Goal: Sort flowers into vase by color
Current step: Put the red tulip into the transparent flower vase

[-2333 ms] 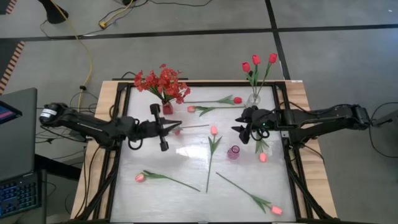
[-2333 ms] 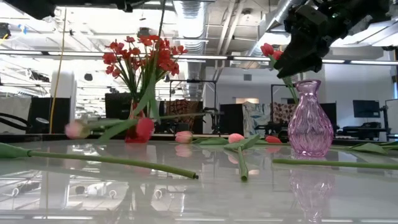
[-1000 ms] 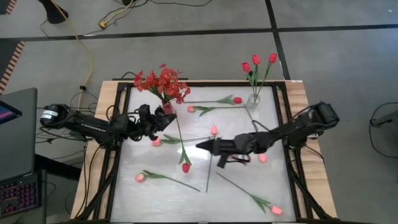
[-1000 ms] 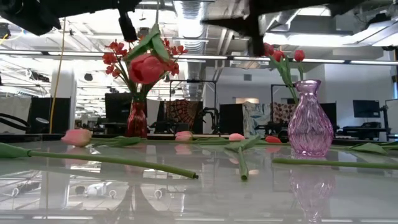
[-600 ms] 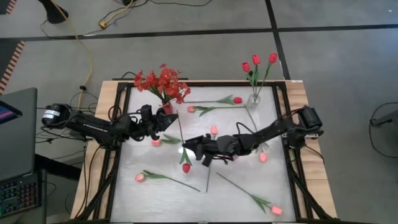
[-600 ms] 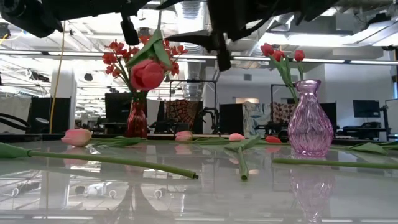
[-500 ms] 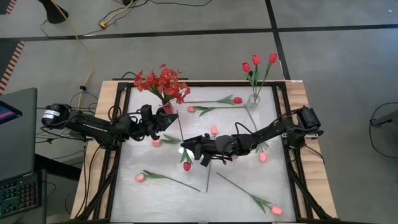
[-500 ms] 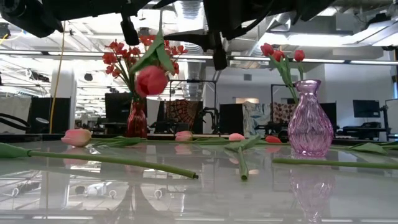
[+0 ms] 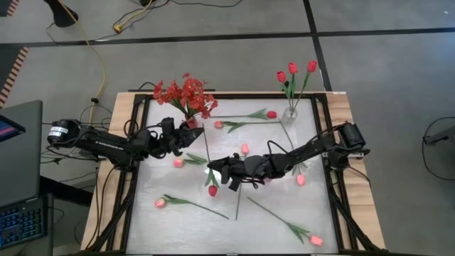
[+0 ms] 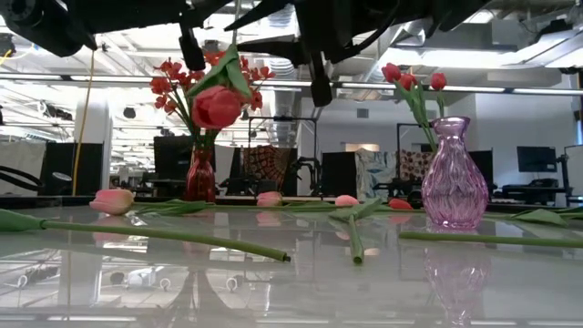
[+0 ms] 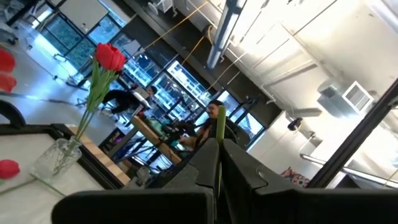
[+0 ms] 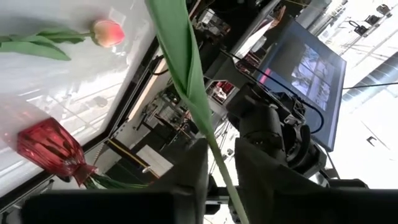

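Observation:
A red tulip (image 9: 212,190) hangs in the air over the table's middle, head down toward the near edge (image 10: 216,107). My left gripper (image 9: 193,134) is shut on its stem near the red vase (image 9: 190,124), which holds red blossom sprays (image 9: 186,94). My right gripper (image 9: 212,166) has reached across from the right. Its fingers (image 12: 194,167) stand close on either side of the same stem (image 12: 217,160), lower down near the leaves, with a narrow gap showing on both sides. A clear vase (image 9: 290,112) with red tulips stands far right. A pink vase (image 10: 453,173) stands right of centre. My left gripper pinches the tulip's stem (image 11: 219,144) between its two shut fingers, close to the cut end, a short stub of which (image 11: 219,124) sticks out past the fingertips. The fingers lie across the stem. The tulip is clear of the table and slants down, its head lowest.
Several pink tulips lie flat on the table: (image 9: 160,203), (image 9: 178,162), (image 9: 244,148), (image 9: 300,180), (image 9: 316,240), (image 9: 219,124). A red tulip (image 9: 271,114) lies by the clear vase. The pink vase sits partly under my right arm (image 9: 306,151).
My right gripper has moved toward the table's left edge, from the table's right side up to the hanging tulip's stem. My left gripper has kept the tulip lifted in nearly the same place. Its head has swung up and toward the near edge.

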Robot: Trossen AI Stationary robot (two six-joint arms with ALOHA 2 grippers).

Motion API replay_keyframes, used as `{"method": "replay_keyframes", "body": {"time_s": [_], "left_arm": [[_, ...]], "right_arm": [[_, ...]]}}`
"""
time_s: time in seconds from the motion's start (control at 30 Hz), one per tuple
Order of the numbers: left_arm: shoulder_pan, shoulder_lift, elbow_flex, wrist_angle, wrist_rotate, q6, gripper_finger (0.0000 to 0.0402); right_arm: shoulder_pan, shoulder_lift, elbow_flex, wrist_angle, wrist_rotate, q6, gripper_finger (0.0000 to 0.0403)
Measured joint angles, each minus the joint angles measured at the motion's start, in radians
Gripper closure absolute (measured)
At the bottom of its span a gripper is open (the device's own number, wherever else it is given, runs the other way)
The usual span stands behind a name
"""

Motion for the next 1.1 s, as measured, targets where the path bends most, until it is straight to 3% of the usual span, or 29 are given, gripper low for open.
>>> {"method": "replay_keyframes", "body": {"time_s": [0.13, 0.27, 0.47, 0.6, 0.8, 0.97, 1.1], "left_arm": [[0.000, 0.000, 0.000, -0.025, 0.005, -0.015, 0.0398], [0.001, 0.000, 0.001, -0.057, 0.011, -0.037, 0.0367], [0.026, 0.000, 0.001, -0.055, 0.025, -0.018, 0.0278], [0.078, -0.006, 0.001, -0.056, 0.131, 0.043, 0.0218], [0.153, -0.096, 0.001, -0.142, 0.353, 0.117, 0.0174], [0.136, -0.190, 0.001, -0.265, 0.338, 0.248, 0.0177], [0.110, -0.222, 0.001, -0.353, 0.273, 0.320, 0.0183]], "right_arm": [[0.000, 0.000, 0.000, 0.000, 0.000, -0.021, 0.0343], [0.011, 0.000, 0.000, 0.001, 0.000, -0.011, 0.0386], [0.021, -0.002, 0.000, 0.003, 0.003, 0.139, 0.0377], [0.027, -0.027, -0.001, -0.021, 0.045, 0.256, 0.0382], [0.003, -0.228, -0.001, -0.332, 0.035, 0.686, 0.0387], [-0.058, -0.472, -0.001, -0.578, -0.020, 1.224, 0.0387], [-0.122, -0.671, -0.001, -0.796, -0.027, 1.515, 0.0386]]}}
